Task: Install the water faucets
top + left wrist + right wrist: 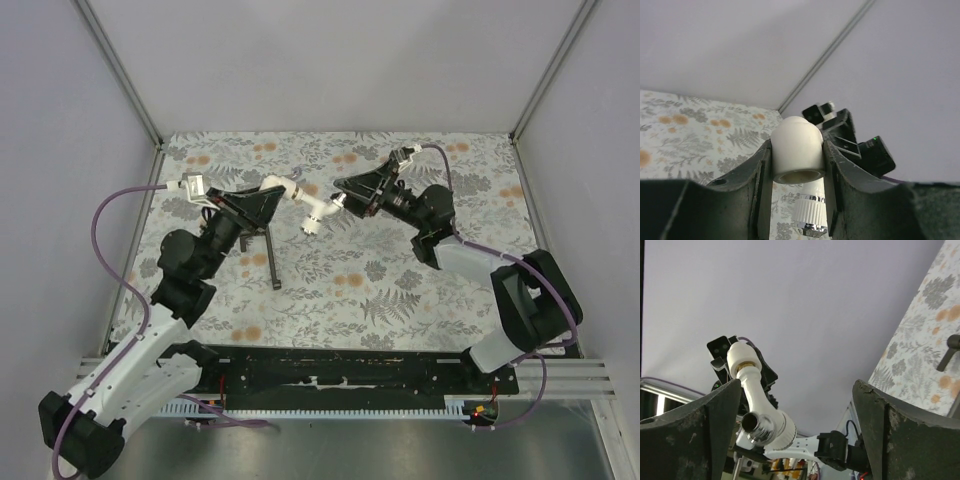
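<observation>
My left gripper point(272, 192) is shut on the white elbow end point(796, 147) of a water faucet point(305, 205) and holds it above the table. The faucet's ribbed white collar and silvery end point(811, 217) hang below the left fingers. My right gripper point(341, 196) is open, its tips close to the faucet's free end. In the right wrist view the faucet point(759, 402) sits between the wide-open jaws, near the left finger point(720, 410), its silvery mouth point(756, 424) facing the camera. No second faucet shows.
A dark T-shaped metal tool point(270, 252) lies on the floral tablecloth point(400, 290) below the left gripper; it also shows in the right wrist view point(949, 351). Grey walls enclose the table on three sides.
</observation>
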Available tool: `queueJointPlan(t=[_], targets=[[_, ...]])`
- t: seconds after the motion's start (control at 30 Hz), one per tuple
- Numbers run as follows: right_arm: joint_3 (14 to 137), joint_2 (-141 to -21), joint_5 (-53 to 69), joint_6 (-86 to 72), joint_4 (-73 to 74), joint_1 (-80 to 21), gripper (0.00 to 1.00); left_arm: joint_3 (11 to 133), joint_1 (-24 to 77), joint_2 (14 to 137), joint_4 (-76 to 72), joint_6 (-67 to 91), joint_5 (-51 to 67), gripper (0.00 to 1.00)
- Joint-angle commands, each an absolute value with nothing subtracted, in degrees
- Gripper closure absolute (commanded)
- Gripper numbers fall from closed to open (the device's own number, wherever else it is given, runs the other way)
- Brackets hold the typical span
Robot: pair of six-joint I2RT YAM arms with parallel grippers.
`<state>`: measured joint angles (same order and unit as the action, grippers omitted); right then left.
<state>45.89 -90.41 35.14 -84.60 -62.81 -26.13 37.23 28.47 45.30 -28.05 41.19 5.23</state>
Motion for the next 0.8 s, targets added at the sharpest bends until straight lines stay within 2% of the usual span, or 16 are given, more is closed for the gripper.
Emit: queueJointPlan(t=[0.0, 0.27, 0.4, 0.57, 0.77], targets=[[48.78, -83.69, 34.99, -69.47, -52.41, -24.44, 0.02, 44.37, 28.48, 43.94, -15.25, 41.39, -6.30, 0.98], [50.71, -70.59, 29.97, -33.69, -27.36, -23.91, 0.02, 55.80, 28.39, 48.95, 8.50, 46.48, -14.14, 0.98], [53.51, -67.77, 35.58, -16.66, -17.79, -23.91, 0.02, 61.59, 28.39, 52.90, 17.38, 50.79, -14.68, 0.98], [53.69, -67.15, 39.81, 2.50, -13.04, -25.31, 0.04, 67.75, 28.30, 57.82, 25.48, 53.96, -13.80, 0.98], [57.57, -67.15, 26.47, 24.24, -0.97, -36.81, 0.05, 72.42, 28.30, 61.34, 29.53, 55.28, -11.52, 0.98]])
